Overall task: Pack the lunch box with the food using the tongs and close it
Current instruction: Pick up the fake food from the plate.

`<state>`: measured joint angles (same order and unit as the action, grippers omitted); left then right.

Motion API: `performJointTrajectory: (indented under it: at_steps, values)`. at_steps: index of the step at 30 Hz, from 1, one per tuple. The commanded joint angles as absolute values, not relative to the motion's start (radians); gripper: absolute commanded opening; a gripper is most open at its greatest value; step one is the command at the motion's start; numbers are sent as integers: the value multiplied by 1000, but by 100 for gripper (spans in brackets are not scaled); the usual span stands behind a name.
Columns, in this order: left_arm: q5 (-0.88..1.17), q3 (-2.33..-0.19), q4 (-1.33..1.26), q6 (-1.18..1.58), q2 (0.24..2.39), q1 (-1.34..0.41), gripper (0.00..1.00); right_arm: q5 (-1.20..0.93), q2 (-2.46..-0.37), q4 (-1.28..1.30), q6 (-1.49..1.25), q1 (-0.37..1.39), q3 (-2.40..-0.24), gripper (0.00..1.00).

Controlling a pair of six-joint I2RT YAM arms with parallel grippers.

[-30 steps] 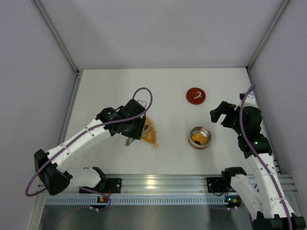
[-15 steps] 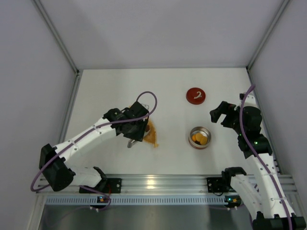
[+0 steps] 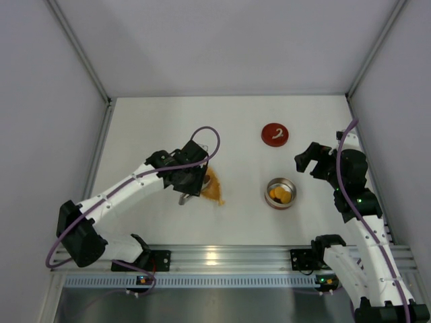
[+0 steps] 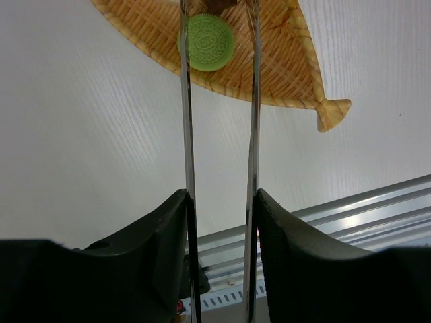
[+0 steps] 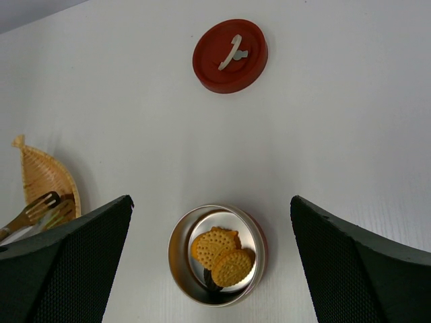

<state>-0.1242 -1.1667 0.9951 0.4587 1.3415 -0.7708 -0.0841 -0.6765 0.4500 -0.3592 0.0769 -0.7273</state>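
Observation:
My left gripper [image 3: 188,180] [image 4: 221,202] is shut on the tongs [image 4: 187,134], its fingers pressing on the two slim arms from outside. The arms reach over the orange woven dish [image 4: 269,60] and stand apart around a green cookie [image 4: 206,42], the left arm crossing its edge. A brown piece [image 4: 217,3] shows at the frame's top. The lunch box [image 3: 280,192] [image 5: 217,254] stands open with orange cookies [image 5: 222,254] inside. Its red lid [image 3: 275,133] [image 5: 230,55] lies flat behind it. My right gripper [image 3: 306,160] [image 5: 211,199] hangs open to the right of the tin, holding nothing.
The leaf-shaped dish [image 3: 214,188] [image 5: 44,178] lies left of the tin, with the tongs' tips [image 5: 40,205] over it. An aluminium rail [image 3: 215,256] [image 4: 377,208] runs along the near table edge. Grey walls enclose the table on three sides.
My left gripper has shifted slightly down over the dish. The right arm, tin and lid have not moved.

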Motion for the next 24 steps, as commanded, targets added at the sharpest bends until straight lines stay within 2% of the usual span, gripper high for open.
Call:
performJointTrajectory:
  at_steps: [1,11,19,24]
  values:
    - [-126,-1184,962,442,1356,-758,48,-94,-678,431,-354,89,-750,100]
    - [-77,-1196,945,423,1384,-742,47,-95,-680,434,-350,89,-756,99]
    - [-67,-1210,959,426,1365,-742,35,-95,-676,434,-350,89,-752,99]
    - [-84,-1244,985,425,1332,-742,32,-97,-675,433,-353,87,-750,99]
